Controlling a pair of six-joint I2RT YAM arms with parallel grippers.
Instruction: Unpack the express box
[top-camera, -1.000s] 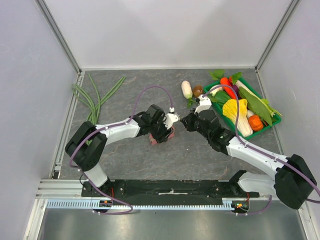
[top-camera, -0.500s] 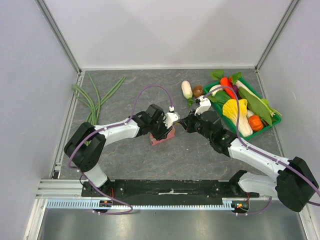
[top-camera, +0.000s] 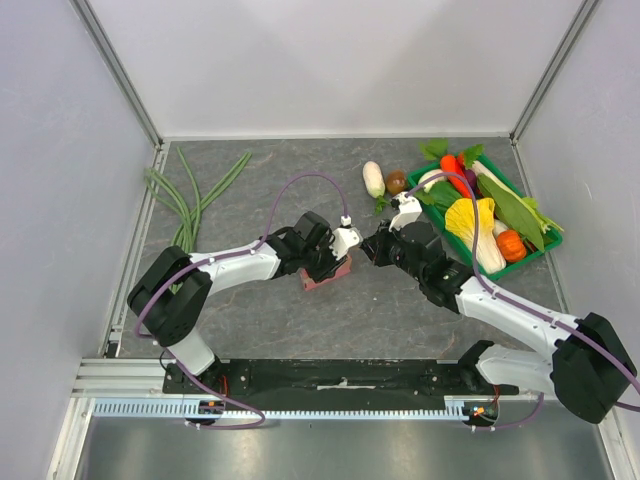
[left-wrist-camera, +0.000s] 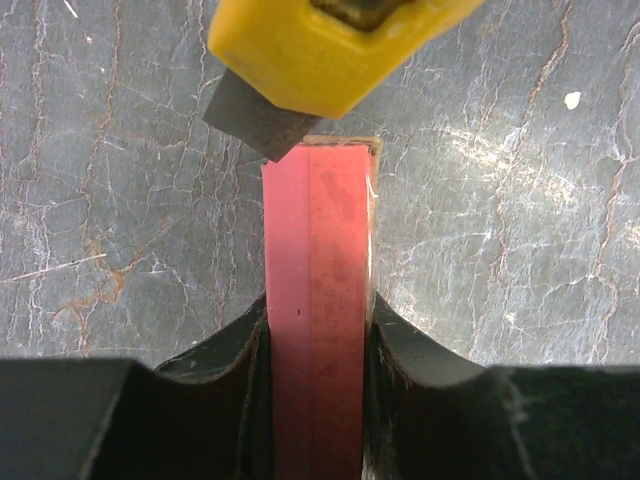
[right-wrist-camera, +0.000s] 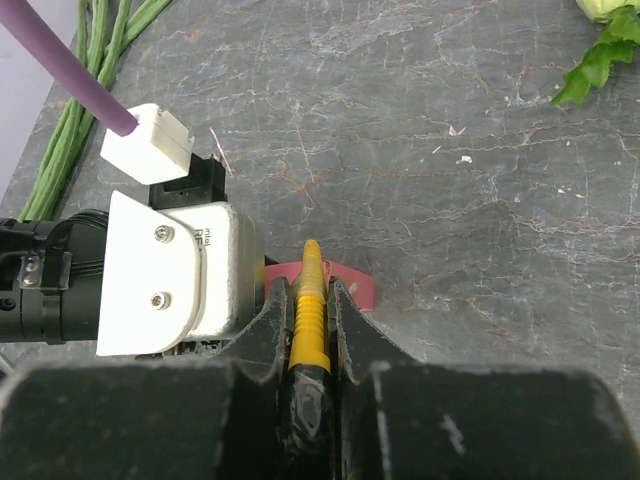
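Observation:
The pink-red express box (top-camera: 330, 273) lies on the grey table at the middle. My left gripper (top-camera: 332, 262) is shut on it; in the left wrist view the box (left-wrist-camera: 318, 300) sits clamped edge-up between both black fingers (left-wrist-camera: 210, 400). My right gripper (top-camera: 372, 247) is shut on the yellow-and-black utility knife (right-wrist-camera: 309, 300). The knife's yellow head and dark tip (left-wrist-camera: 262, 118) rest at the box's far end. In the right wrist view a corner of the box (right-wrist-camera: 355, 285) shows just past the knife, beside the left wrist's white housing (right-wrist-camera: 165, 270).
A green tray (top-camera: 545, 243) of vegetables stands at the right back. A white radish (top-camera: 373, 178) and a brown item (top-camera: 396, 182) lie left of it. Long green beans (top-camera: 190, 195) lie at the left back. Metal frame walls bound the table.
My left gripper has closed further on the box, and both have stayed about in place. My right gripper with the knife has moved a little left and back, toward the box's end.

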